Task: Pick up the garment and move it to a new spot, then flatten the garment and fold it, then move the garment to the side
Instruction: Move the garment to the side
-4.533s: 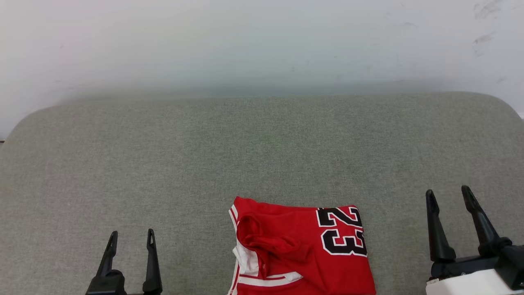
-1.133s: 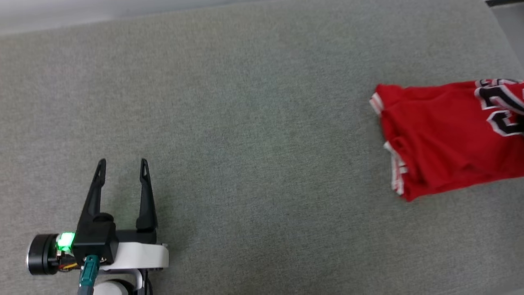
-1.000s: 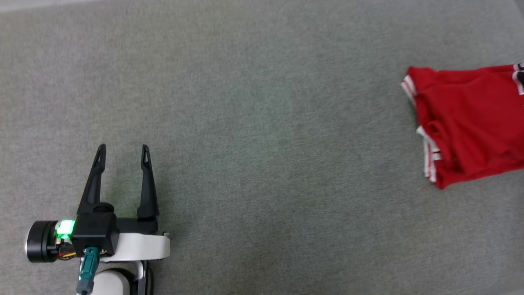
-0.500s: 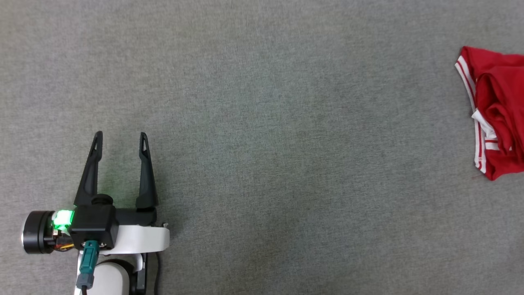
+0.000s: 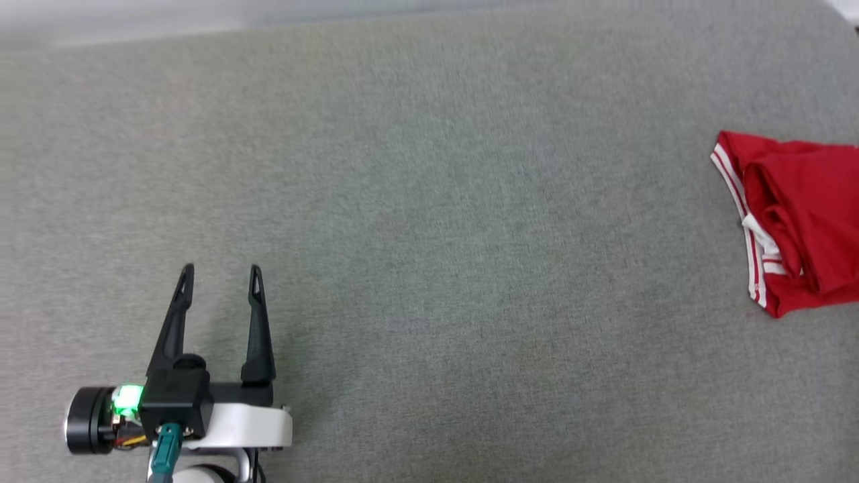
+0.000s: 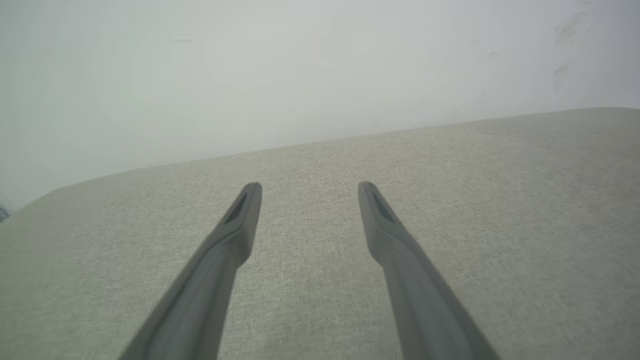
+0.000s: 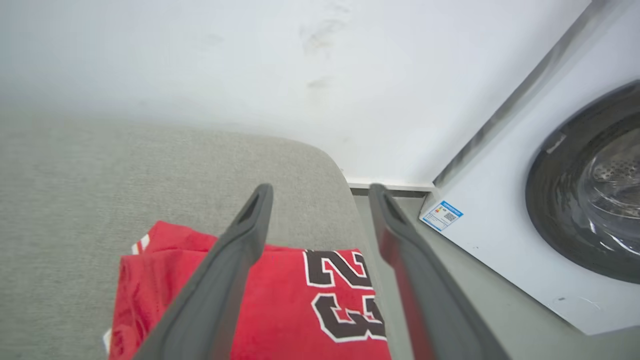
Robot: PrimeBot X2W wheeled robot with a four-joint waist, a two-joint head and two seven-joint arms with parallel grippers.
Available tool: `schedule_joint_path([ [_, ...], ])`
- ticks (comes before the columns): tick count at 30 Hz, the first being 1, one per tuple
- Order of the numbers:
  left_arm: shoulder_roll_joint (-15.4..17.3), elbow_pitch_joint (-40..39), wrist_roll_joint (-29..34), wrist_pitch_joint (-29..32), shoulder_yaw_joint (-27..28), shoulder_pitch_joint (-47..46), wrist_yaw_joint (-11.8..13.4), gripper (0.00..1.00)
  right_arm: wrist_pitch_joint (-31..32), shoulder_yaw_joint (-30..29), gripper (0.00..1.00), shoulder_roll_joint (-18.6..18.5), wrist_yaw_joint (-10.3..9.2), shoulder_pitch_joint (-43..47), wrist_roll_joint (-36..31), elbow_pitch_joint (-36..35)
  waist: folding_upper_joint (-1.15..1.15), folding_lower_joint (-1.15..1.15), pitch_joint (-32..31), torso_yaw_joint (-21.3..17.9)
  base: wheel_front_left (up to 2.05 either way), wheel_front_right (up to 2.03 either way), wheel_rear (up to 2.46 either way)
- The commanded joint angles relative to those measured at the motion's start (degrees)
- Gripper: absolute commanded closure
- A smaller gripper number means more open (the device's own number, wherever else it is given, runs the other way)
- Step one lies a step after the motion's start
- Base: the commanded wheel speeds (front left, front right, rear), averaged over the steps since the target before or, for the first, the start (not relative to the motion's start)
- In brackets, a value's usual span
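Garment (image 5: 798, 221) sits way over on the right side of the grey fabric surface (image 5: 429, 201), folded and a bit bunched, and the head view chops most of it off at the frame edge. The right wrist view shows its black "23" close to the surface's edge, but the right gripper (image 7: 320, 192) blocks strips of the red cloth. Its fingers are spread wide with nothing pinched, and I can't tell if they touch the cloth. The left gripper (image 5: 221, 270) is well apart from it, also spread and empty. The washing machine (image 7: 590, 190) is only partly in frame.
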Motion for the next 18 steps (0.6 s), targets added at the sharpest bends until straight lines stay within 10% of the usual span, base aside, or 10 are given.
schedule_joint_path([
  [1,0.12,0.14,-0.38,-0.14,0.03,1.12,0.00,0.00,-2.11,-1.15,0.00,1.40,-0.09,1.71,-1.18,-2.54,0.00,0.00,-2.34,0.93,0.00,0.00,0.00],
  [18,-1.56,1.96,-3.14,-0.14,1.76,6.24,-0.61,0.00,-11.36,-4.37,0.00,22.90,-0.09,21.58,-11.68,-30.51,0.00,0.00,-10.46,5.79,0.00,0.00,0.00],
])
